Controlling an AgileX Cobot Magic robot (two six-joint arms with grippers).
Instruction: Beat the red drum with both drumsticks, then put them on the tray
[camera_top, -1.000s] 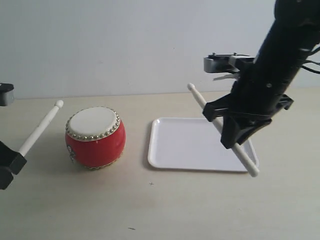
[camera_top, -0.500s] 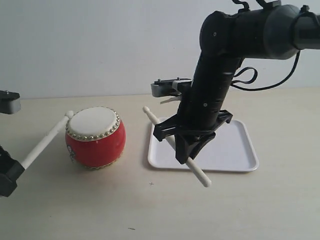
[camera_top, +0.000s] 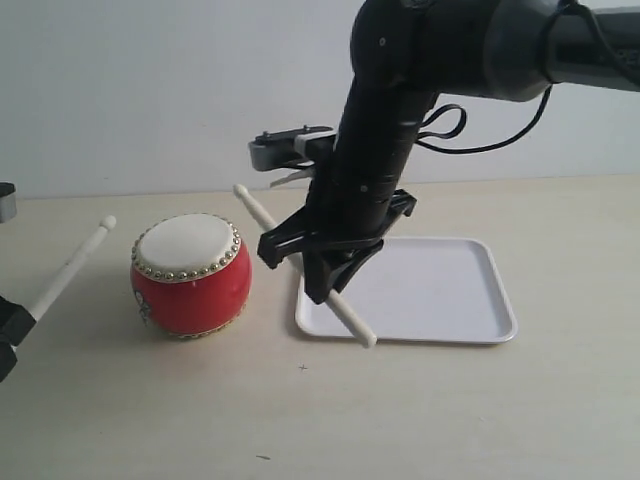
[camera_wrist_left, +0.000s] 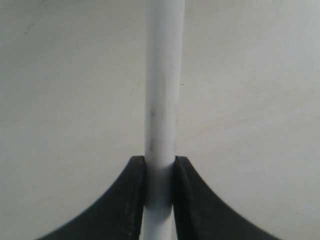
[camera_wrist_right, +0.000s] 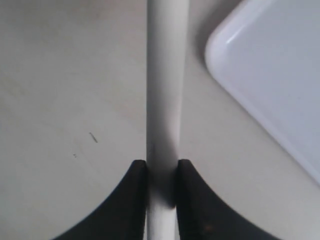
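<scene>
The red drum (camera_top: 190, 275) stands upright left of the white tray (camera_top: 450, 290). My right gripper (camera_top: 318, 272) hangs over the tray's left edge, shut on a drumstick (camera_top: 262, 212) that slants up toward the drum, its tip just right of the drum and above the skin. The right wrist view shows that stick (camera_wrist_right: 165, 90) pinched in the gripper (camera_wrist_right: 162, 170). At the left edge my left gripper (camera_top: 10, 325) is shut on the other drumstick (camera_top: 70, 265), its tip left of the drum and clear of it. That stick (camera_wrist_left: 162, 90) fills the left gripper (camera_wrist_left: 160, 167).
The tray holds nothing. Its rounded corner (camera_wrist_right: 270, 75) lies beside the right stick in the right wrist view. The pale tabletop (camera_top: 400, 410) runs to a plain wall behind. My right arm's upper links and a cable loop (camera_top: 460, 110) reach over the tray.
My right arm swung left from over the tray toward the drum with its stick. The left stick dropped to the drum's rim, then drew back to the left.
</scene>
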